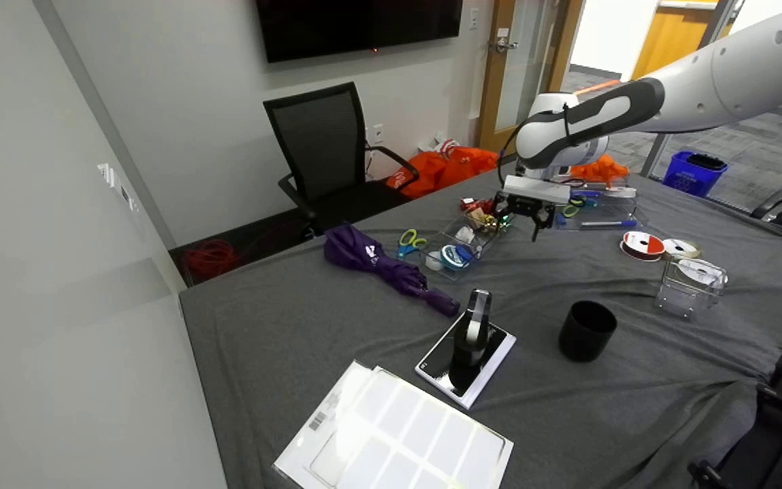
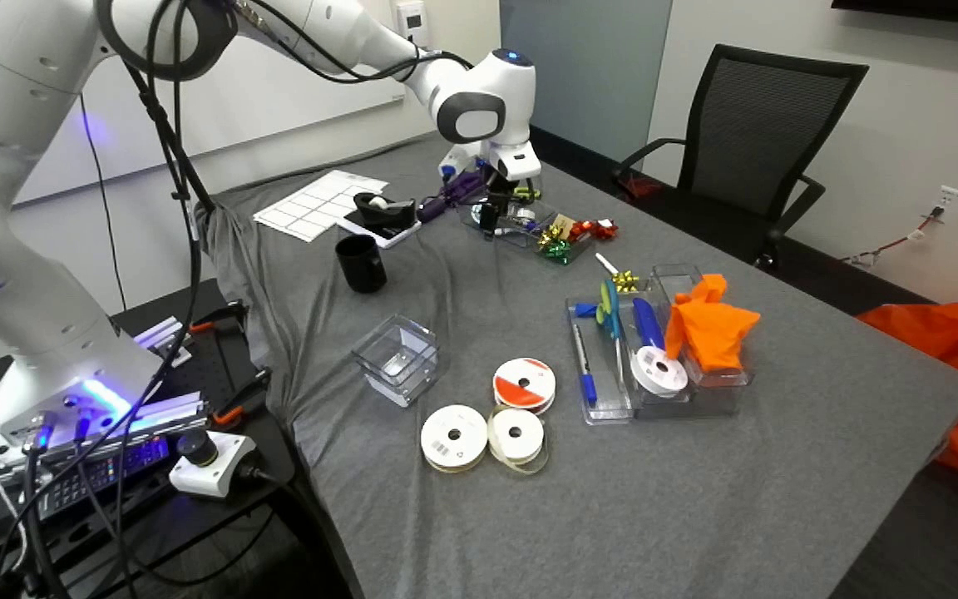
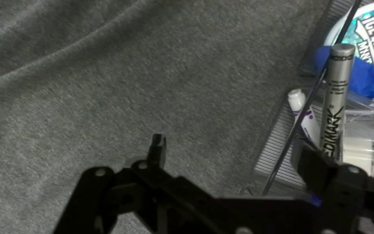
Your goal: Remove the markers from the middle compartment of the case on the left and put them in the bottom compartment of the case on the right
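A silver marker (image 3: 334, 100) and a white marker with purple print (image 3: 308, 125) lie in a ribbed compartment of a clear case (image 3: 271, 162), beside a compartment holding a mint tub (image 3: 373, 45). This case also shows in both exterior views (image 1: 455, 274) (image 2: 519, 239). The second clear case (image 2: 609, 409) (image 1: 567, 223) holds a blue-capped pen (image 2: 584, 366), scissors (image 2: 609, 312), a ribbon spool and an orange cloth (image 2: 708, 324). My gripper (image 3: 231, 143) (image 1: 517, 227) (image 2: 497, 218) is open, near the first case. Its right finger hides the markers' lower ends. Nothing shows between the fingers.
Bows (image 2: 558, 245) fill one end of the first case. A purple umbrella (image 1: 391, 268), a tape dispenser (image 1: 472, 333), a black mug (image 1: 586, 333), ribbon spools (image 2: 454, 437) and a small clear box (image 2: 396, 362) stand about the table. A thin dark rod (image 3: 284, 152) crosses the wrist view.
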`<state>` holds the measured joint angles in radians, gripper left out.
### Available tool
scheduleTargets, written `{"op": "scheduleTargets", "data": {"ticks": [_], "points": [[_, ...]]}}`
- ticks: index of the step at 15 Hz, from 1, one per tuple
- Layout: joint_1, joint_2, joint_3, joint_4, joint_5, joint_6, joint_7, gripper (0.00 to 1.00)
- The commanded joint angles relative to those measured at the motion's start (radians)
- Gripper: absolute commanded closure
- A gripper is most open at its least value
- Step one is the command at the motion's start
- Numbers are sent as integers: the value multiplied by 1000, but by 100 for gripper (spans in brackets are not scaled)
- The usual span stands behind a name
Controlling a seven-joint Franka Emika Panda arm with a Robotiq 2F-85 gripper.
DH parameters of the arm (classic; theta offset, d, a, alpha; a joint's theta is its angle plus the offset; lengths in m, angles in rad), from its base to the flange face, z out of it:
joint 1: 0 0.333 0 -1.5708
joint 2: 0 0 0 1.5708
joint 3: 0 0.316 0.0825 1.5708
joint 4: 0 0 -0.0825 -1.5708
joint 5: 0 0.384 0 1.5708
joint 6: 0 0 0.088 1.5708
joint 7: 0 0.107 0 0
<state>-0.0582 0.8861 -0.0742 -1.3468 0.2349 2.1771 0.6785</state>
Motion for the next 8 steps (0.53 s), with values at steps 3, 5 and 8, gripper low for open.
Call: {"op": "scheduleTargets", "data": {"ticks": [3, 5, 8], "points": [[47, 16, -34, 45, -68, -114, 14, 0], [66, 26, -35, 72, -103, -179, 13, 0], [85, 44, -22, 128, -133, -263, -12, 0]]}}
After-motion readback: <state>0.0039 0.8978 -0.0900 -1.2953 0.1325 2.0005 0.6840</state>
